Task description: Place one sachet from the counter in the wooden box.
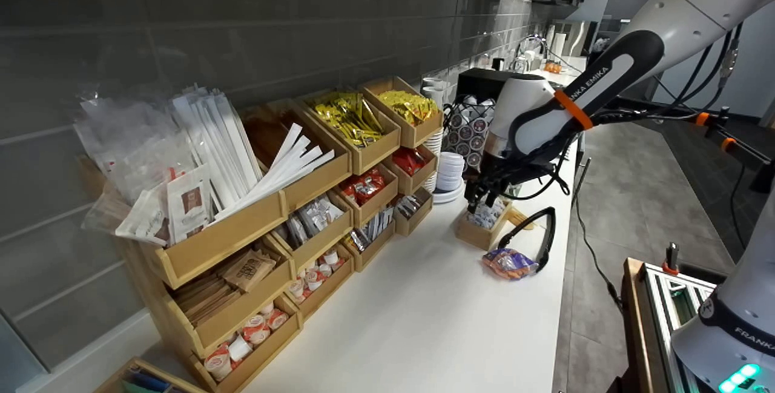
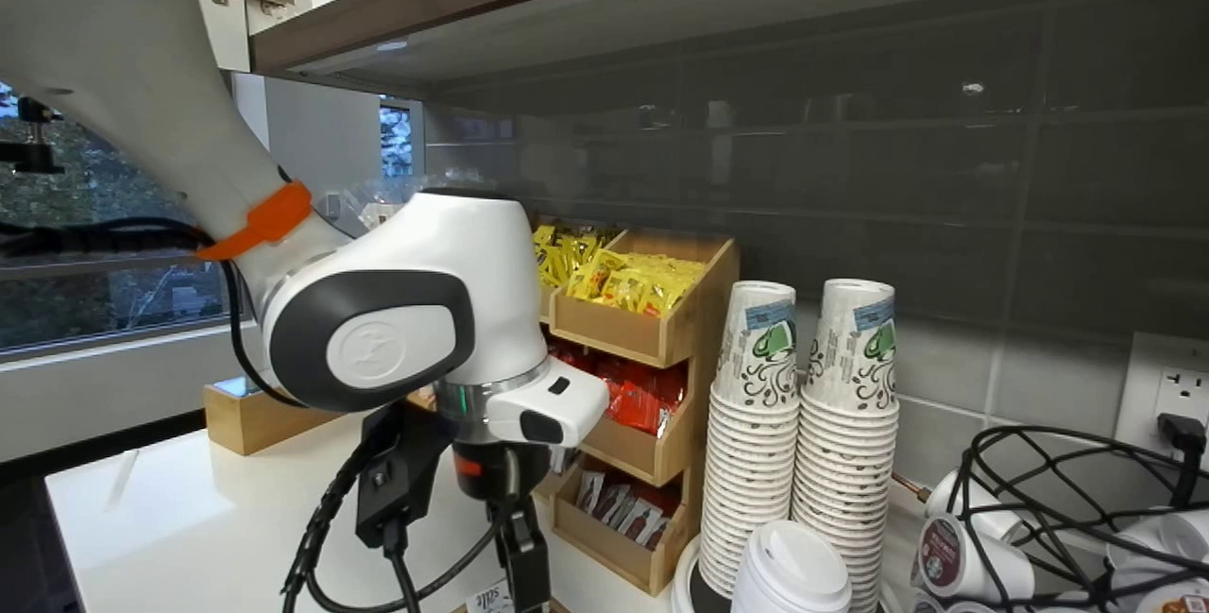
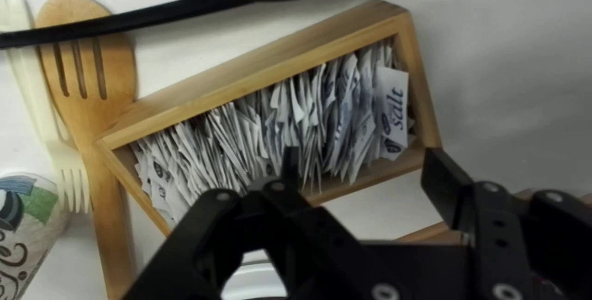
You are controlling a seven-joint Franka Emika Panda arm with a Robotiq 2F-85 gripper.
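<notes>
The small open wooden box [image 1: 475,234] stands on the counter and is packed with white paper sachets [image 1: 486,216]. In the wrist view the box [image 3: 259,62] fills the middle, and a salt sachet [image 3: 393,106] lies face up at its right end. A loose sachet on the bare counter does not show. The tiered wooden rack [image 1: 230,237] of open compartments stands along the wall; its end also shows in an exterior view [image 2: 614,334]. My gripper [image 3: 360,161] is open with nothing between its fingers, above the near edge of the small box. In an exterior view it points down [image 1: 473,198].
A slotted wooden spoon [image 3: 88,73], a pale plastic fork [image 3: 71,166] and a paper cup [image 3: 23,230] lie left of the box. A black curved strip [image 1: 548,235] and a purple-orange bag [image 1: 510,264] lie beside it. Cup stacks [image 2: 756,443] and a pod basket [image 2: 1058,537] stand nearby.
</notes>
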